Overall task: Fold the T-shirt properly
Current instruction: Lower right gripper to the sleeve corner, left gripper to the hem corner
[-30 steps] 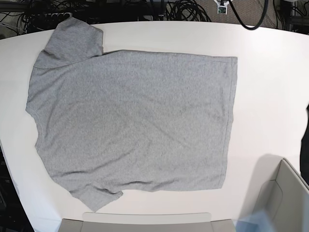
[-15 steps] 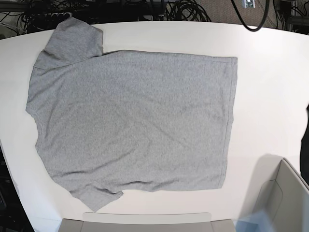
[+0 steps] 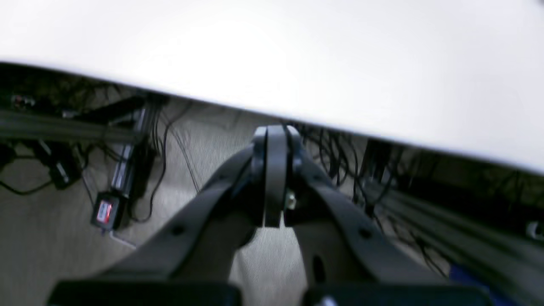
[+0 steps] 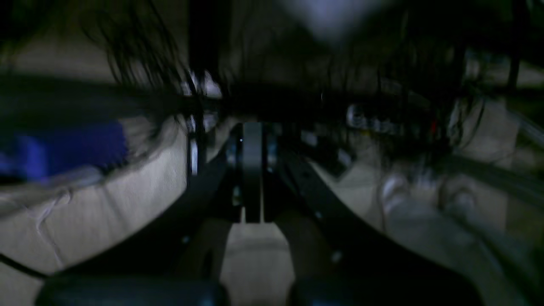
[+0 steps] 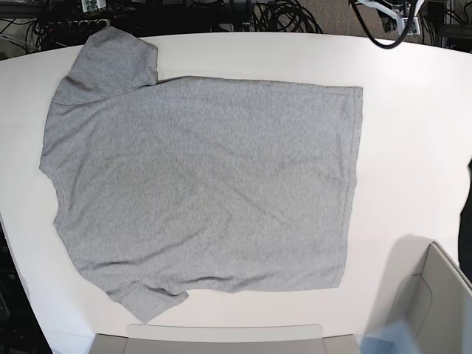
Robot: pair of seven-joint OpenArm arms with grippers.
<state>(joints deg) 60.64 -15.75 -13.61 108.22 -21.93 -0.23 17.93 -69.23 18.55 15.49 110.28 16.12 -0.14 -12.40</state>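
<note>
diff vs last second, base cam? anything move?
Only hardware at the top edge: the white piece near the black cable loop at top right shifted right, and a small part appeared at top left. The heather-grey short-sleeved T-shirt lies flat on the white table, unmoved. Nothing was grasped.

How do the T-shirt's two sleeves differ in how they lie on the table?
The far sleeve lies spread wide and flat, reaching the table edge. The near sleeve looks narrower, slightly rumpled and well inside the edge. Both are plain heather grey on the T-shirt.
</note>
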